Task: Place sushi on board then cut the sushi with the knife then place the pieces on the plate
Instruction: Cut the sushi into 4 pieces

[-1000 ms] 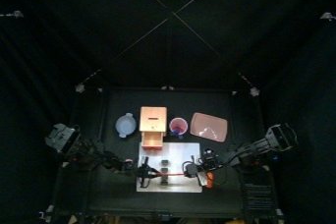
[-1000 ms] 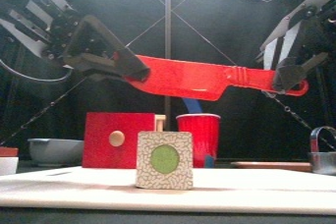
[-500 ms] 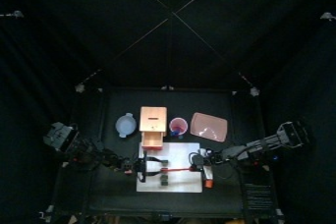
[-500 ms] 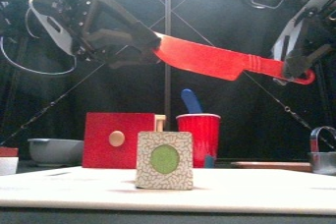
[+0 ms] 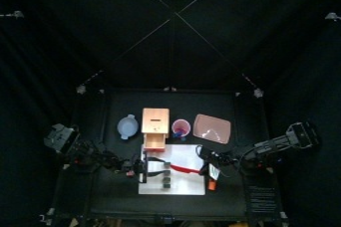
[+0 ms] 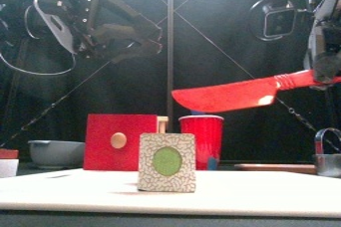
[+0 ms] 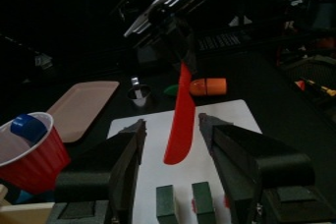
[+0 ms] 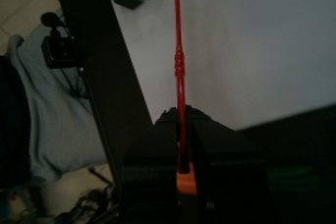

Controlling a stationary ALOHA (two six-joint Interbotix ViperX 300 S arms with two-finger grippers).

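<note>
On the white cutting board (image 6: pixel 266 189), near its front edge, the sushi roll (image 6: pixel 168 161) is seen lying lengthwise from front to back, its green-centred end face turned toward the front; no piece is yet laid on the pink tray (image 5: pixel 210 126), which sits behind the board to the right. Above the roll and a little to its right, the red knife (image 6: pixel 233 92) is held by its handle in the right gripper (image 8: pixel 182 130), whose jaws are closed tight around it, the blade sloping down toward the left. The left gripper (image 7: pixel 175 130) is held high on the left with its jaws spread wide and nothing between them. A red cup (image 6: pixel 202 136) with the blue knife (image 7: pixel 19 125) in it stands behind the board.

The cutting step is judged to be about to begin, and several faults can be foreseen. Since the knife is gripped only at the handle, the blade may be twisted in the jaws once pressure is applied. The roll is not braced by anything, so it may be pushed over or slid along the board if it is struck off-centre. If the blade is brought down away from a seam between blocks, the roll may be shoved instead of parted.
</note>
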